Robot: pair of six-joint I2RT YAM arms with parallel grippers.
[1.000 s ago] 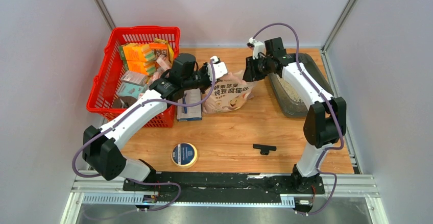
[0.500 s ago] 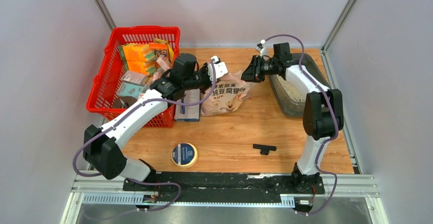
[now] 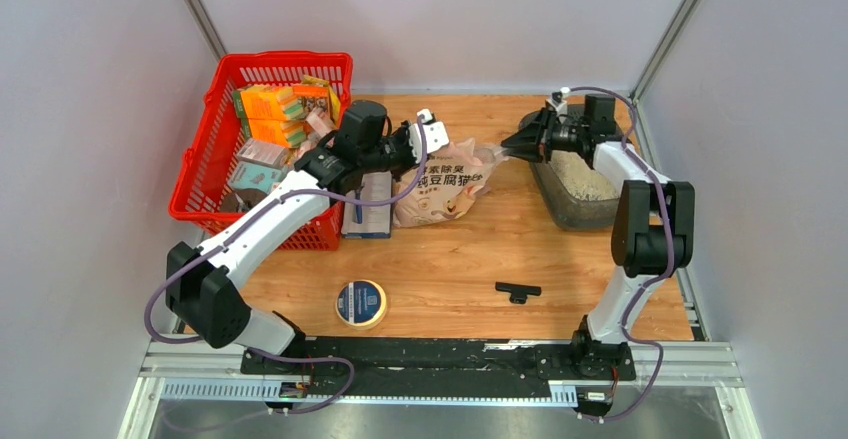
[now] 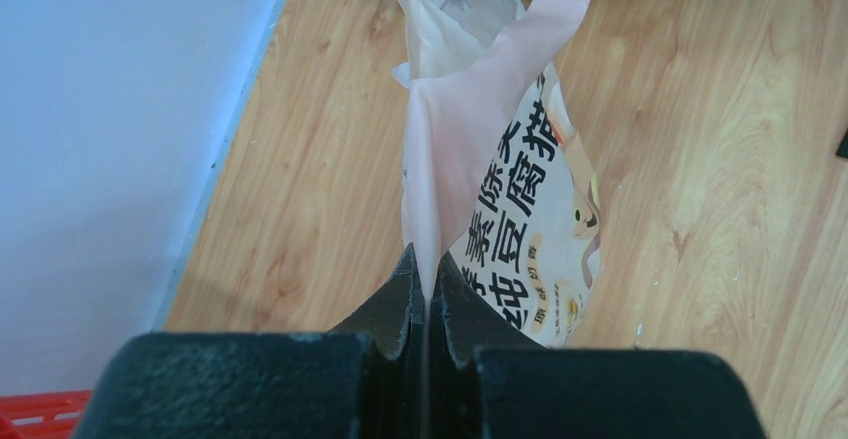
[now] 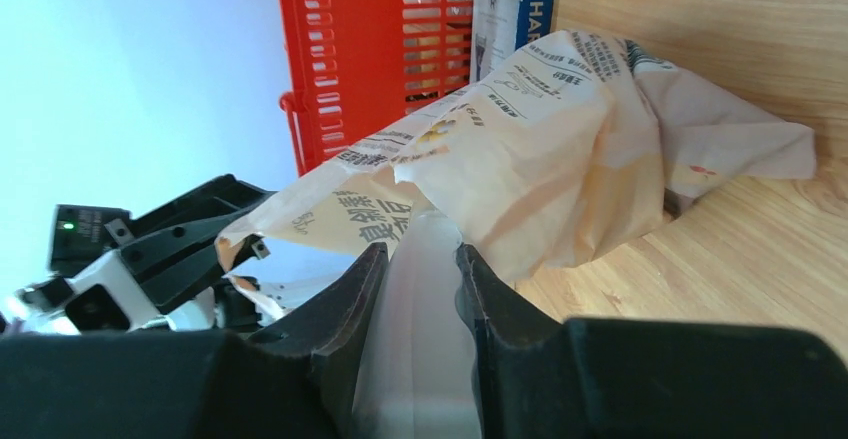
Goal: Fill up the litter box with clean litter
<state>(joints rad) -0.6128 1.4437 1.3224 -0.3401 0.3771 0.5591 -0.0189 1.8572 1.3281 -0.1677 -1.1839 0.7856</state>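
Light: bright, even, from overhead.
Shadows: soft and short on the table (image 3: 450,259), under the arms (image 3: 270,219) and the bag (image 3: 445,184).
Glare: wall (image 5: 120,59) washed out pale blue in the right wrist view.
Focus: top view sharp; wrist views soft at the near edge.

- Between left pincer (image 3: 432,141) and right pincer (image 3: 514,146): pink bag (image 3: 446,183) spans the gap, gripped by the left only, the right's clear scoop in its mouth; no way through.
- Behind left pincer: red basket (image 3: 213,162) and blue box (image 3: 369,211), close-set.
- On the right pincer's wrist side: litter box (image 3: 583,214).
- Nearward of both: open counter (image 3: 450,254), with only a tape roll (image 3: 361,302) and a black T-piece (image 3: 517,290).
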